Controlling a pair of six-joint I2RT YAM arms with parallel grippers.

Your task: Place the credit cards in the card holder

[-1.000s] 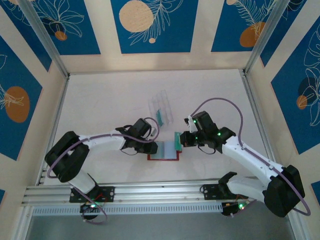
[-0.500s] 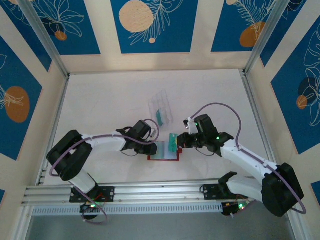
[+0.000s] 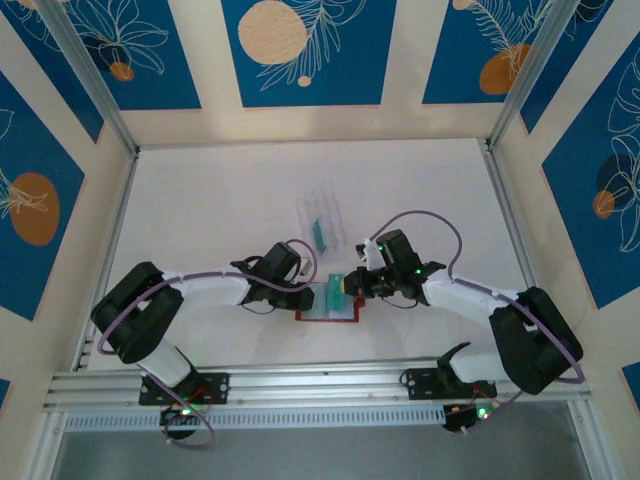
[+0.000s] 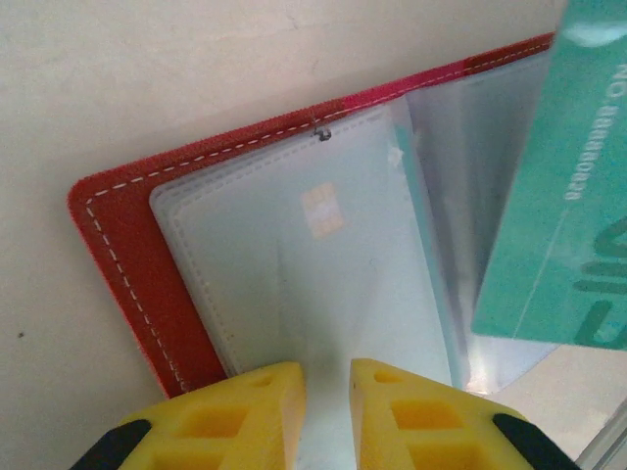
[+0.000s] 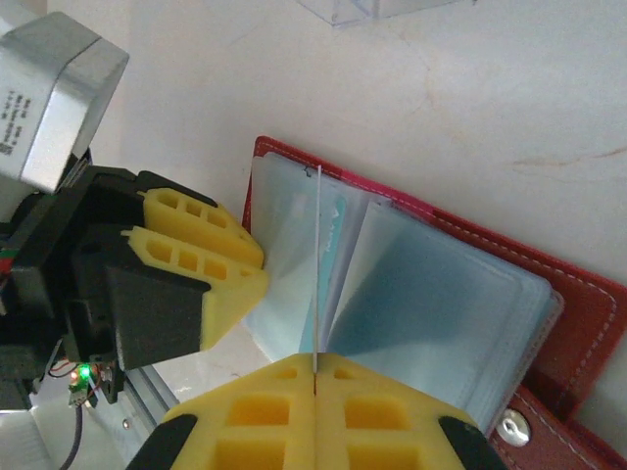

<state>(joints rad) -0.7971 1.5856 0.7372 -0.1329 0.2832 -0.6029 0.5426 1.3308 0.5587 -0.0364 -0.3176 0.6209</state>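
Status, both arms.

The card holder [image 3: 322, 312] lies open and flat on the bench [image 3: 200, 200], close to the near edge, about mid-width, between my two wrists. Red cover is down, clear sleeves [image 4: 294, 255] face up.

My right gripper [image 3: 347, 287] is clenched on a credit card [image 4: 563, 196]. In the right wrist view the card runs edge-on, a thin line coming straight out from between my closed fingers [image 5: 245, 431]. It stands on edge, slightly tilted, over the middle of the holder, with its leading edge still free above the sleeves. It is not yet inside a pocket or between two sleeves. A sliver of teal shows between the sleeves just beside the held card.

My left gripper [image 4: 328, 392] is low over the left half of the holder, fingertips on the left stack of sleeves at its outer edge. The jaws are nearly together with a narrow gap. I can't tell whether I'm pinching a sleeve or only pressing the stack flat.

The sleeves on the other side of the held card lie flatter, running toward the snap button [image 5: 509, 428] on the red tab at the holder's right edge.

A second card [image 3: 318, 236], teal, sits in the clear case [image 3: 322, 210]. The case is farther back on the bench, toward the middle, apart from the holder.
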